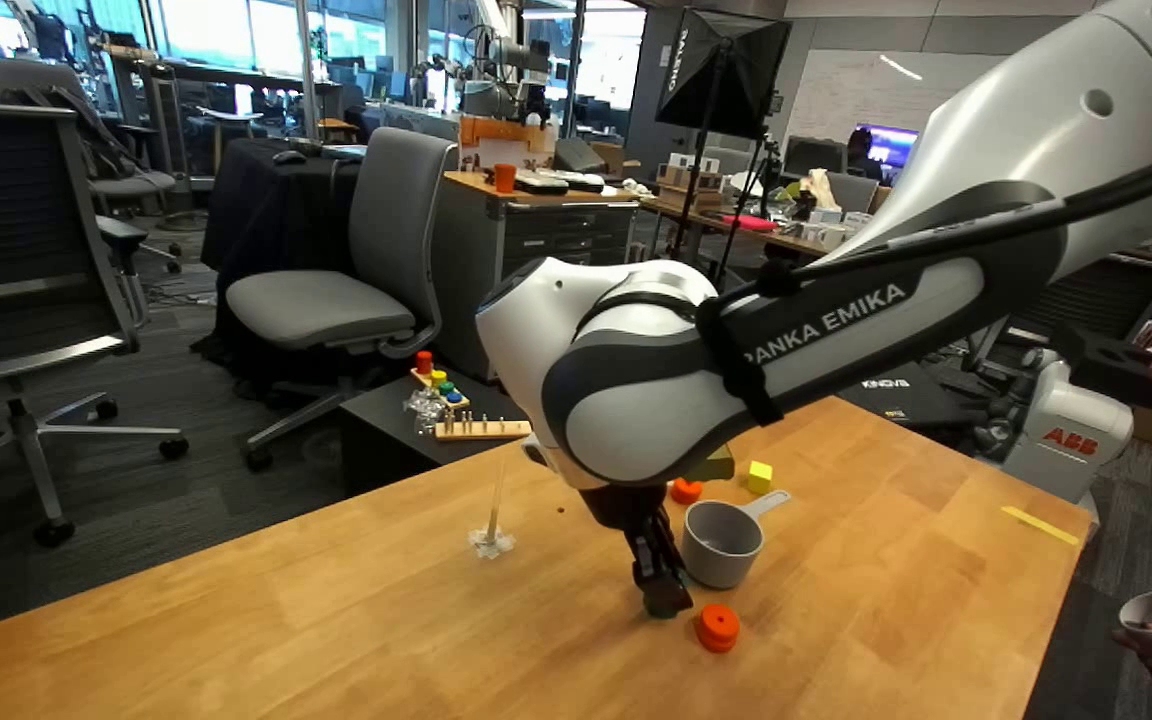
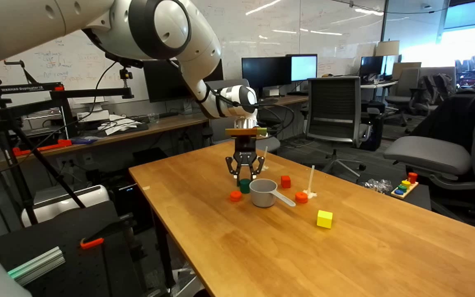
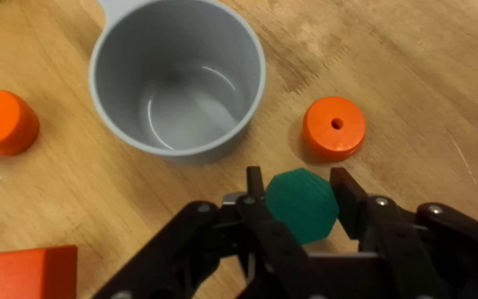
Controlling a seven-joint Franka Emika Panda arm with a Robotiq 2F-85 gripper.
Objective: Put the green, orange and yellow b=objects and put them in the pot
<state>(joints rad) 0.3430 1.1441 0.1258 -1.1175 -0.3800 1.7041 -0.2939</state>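
Note:
In the wrist view my gripper (image 3: pixel 298 178) has its fingers drawn in against both sides of a green object (image 3: pixel 303 207) with a faceted top. That object (image 2: pixel 244 187) stands on the table beside the grey pot (image 2: pixel 262 200), touching or nearly so in an exterior view. The pot (image 3: pixel 181 31) has nothing inside. An orange object (image 3: pixel 334 124) with a centre hole sits just past my right finger. A second orange one (image 2: pixel 301 197) lies by the pot's handle. The yellow cube (image 2: pixel 324 219) rests farther off, also visible beyond the pot in an exterior view (image 1: pixel 759 477).
A red cube (image 3: pixel 31 272) stands behind the pot, near the gripper. Thin upright sticks are fixed to the table with white blobs, such as the stick (image 2: pixel 311 179) close to the orange object. A yellow strip (image 1: pixel 1039 525) marks the table's edge area.

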